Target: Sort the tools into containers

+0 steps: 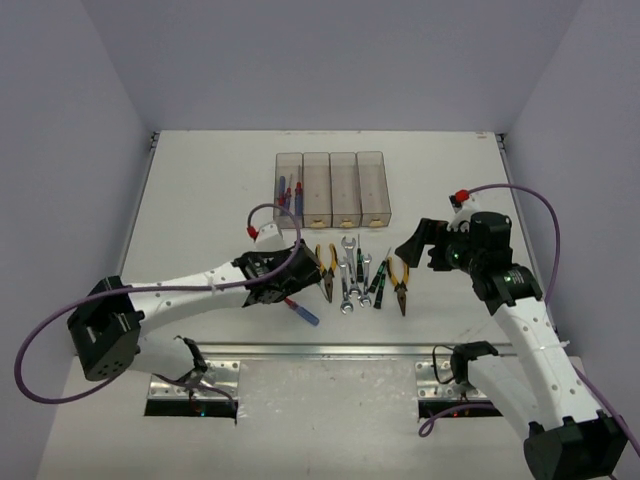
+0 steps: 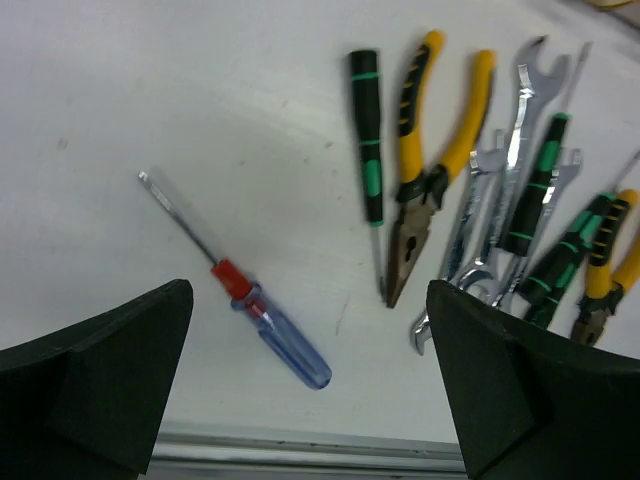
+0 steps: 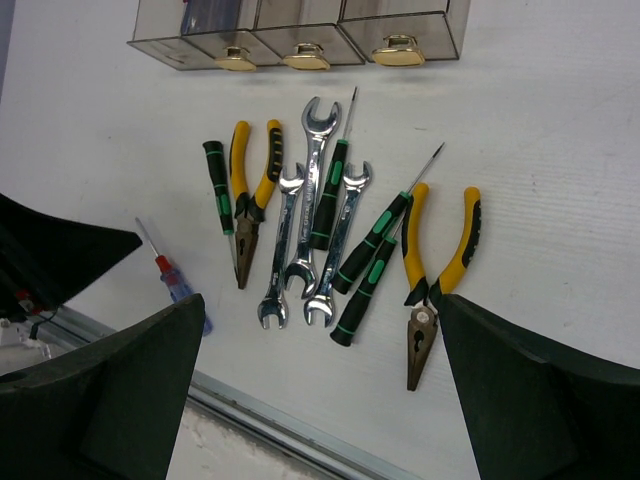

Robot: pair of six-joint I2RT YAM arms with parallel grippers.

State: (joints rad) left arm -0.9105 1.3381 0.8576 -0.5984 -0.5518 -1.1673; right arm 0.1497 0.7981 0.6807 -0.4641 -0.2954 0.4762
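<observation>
Blue-and-red-handled flat screwdriver [image 2: 270, 335] lies loose on the white table [image 2: 150, 90], just left of the tool pile. Left gripper [image 2: 310, 340] hovers over it, fingers spread wide, clear of it. Pile: two yellow-and-black pliers [image 3: 250, 185], three silver open-end wrenches [image 3: 312, 170] and thin green-and-black screwdrivers [image 3: 365, 255], overlapping. Right gripper [image 3: 320, 310] over the pile, fingers spread, gripping nothing. Row of four clear smoky plastic bins [image 1: 345, 190] behind the pile. The leftmost bin holds more blue/red screwdrivers [image 1: 287, 192].

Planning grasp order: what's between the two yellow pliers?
Three silver wrenches and three green-black screwdrivers, bunched together, lie between the pliers; clearest in right wrist view.
</observation>
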